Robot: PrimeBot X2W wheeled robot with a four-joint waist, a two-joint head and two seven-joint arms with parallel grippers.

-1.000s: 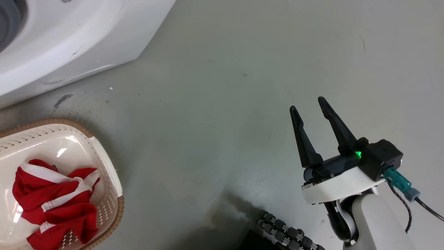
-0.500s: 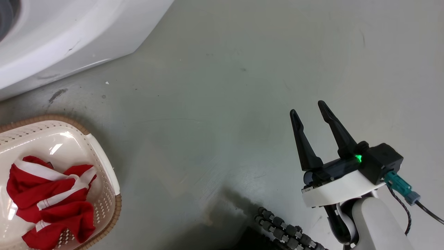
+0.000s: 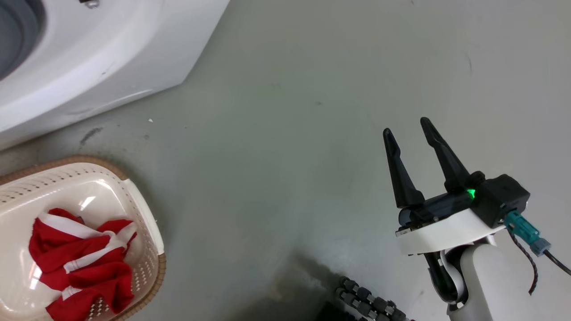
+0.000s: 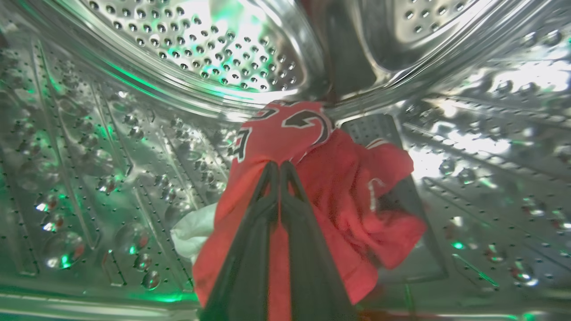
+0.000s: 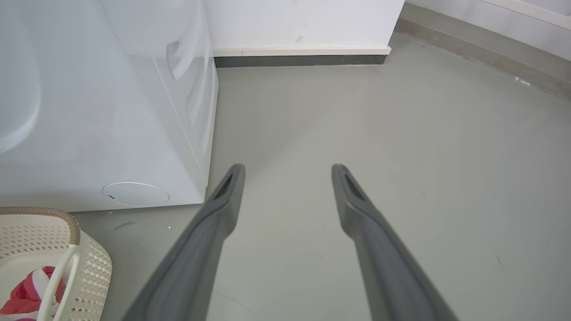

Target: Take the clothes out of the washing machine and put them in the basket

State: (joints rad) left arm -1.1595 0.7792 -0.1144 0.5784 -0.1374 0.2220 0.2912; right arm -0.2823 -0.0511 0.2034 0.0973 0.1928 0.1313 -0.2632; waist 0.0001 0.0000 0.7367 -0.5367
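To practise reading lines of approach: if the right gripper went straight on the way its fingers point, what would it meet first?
Probably the bare grey floor: the open right gripper points past the washing machine, which stands to its left. Depth is hard to judge.

A bare laundry room: white washing machine (image 3: 98, 58), cream basket (image 3: 44, 178), grey floor (image 3: 290, 169), white wall (image 5: 303, 22).
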